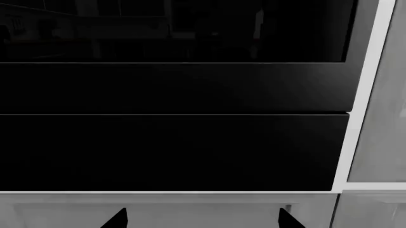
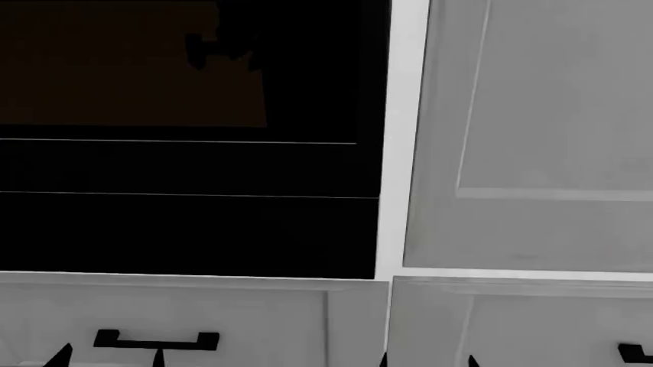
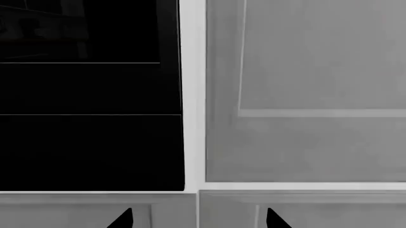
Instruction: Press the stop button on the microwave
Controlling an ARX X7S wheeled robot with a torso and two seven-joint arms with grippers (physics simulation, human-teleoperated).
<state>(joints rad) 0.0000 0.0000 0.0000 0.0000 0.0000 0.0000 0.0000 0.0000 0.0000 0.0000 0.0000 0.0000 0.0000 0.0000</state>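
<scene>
Nothing was done yet: both grippers, left gripper (image 1: 201, 219) and right gripper (image 3: 198, 219), sat spread wide, facing a black built-in appliance (image 2: 183, 168). Couldn't spot any microwave or stop button.

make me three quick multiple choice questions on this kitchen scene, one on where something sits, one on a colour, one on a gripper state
1. In the head view, the grey cabinet door sits where relative to the black appliance front?
A. to its right
B. to its left
C. below it

2. What colour is the drawer handle under the appliance?
A. white
B. black
C. red

3. In the left wrist view, how do the fingertips of the left gripper stand?
A. spread apart with nothing between them
C. closed on a handle
B. pressed on a button

Answers: 1 A, a white trim strip separates them, door on the right. 2 B, a dark bar on a grey drawer. 3 A, two tips with a wide empty gap.
</scene>
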